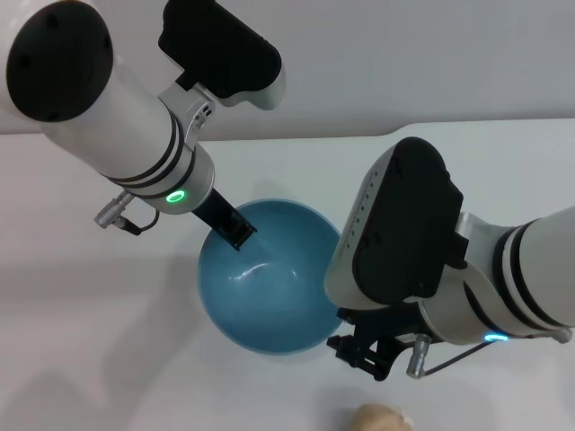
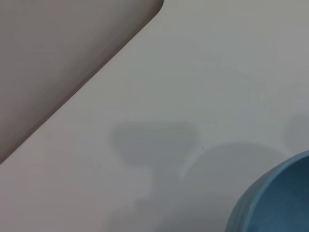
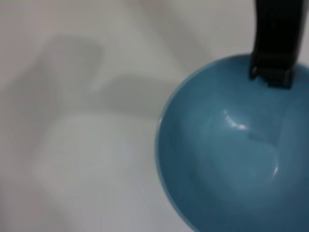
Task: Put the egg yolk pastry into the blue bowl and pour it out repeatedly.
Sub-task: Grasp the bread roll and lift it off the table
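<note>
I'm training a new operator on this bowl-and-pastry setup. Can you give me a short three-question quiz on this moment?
1. True or false: the egg yolk pastry lies inside the blue bowl.
2. Multiple choice: where does the left hand touch the bowl? A) underneath it B) at the far rim C) nowhere
3. Fill in: the right hand sits just outside the bowl's ____ rim, between the bowl and the pastry.

Key
1. False: the bowl is empty, and the pastry lies on the white table at the near edge of the head view.
2. B
3. near
</note>
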